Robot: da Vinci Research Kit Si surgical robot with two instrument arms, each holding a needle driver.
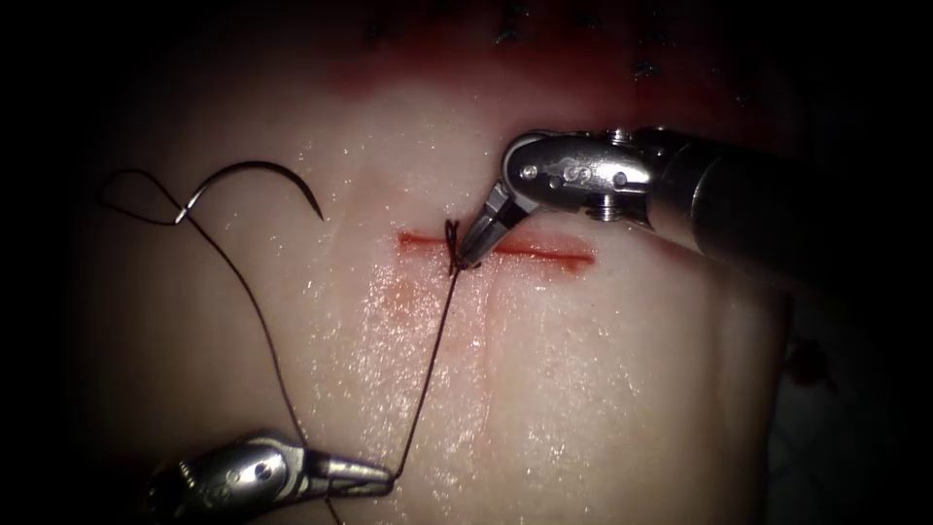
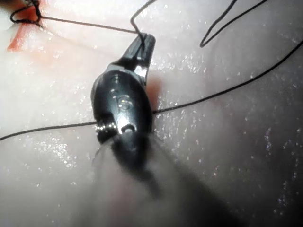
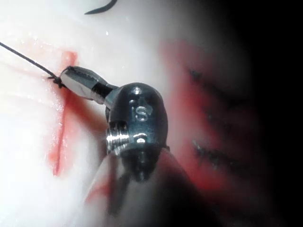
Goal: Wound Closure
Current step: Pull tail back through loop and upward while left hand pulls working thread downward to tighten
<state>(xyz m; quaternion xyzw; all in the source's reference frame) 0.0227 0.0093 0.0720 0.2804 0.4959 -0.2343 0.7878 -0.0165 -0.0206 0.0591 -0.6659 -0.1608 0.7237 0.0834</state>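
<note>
Needle point(image 1: 262, 180) free on tissue point(image 1: 583, 389) — both tools grip thread point(image 1: 432, 360)

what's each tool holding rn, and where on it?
Left tool: shut on the thread, on the taut strand below the knot. Right tool: shut on the thread at the knot on the cut. The needle lies free on the tissue, left of the cut.
</note>
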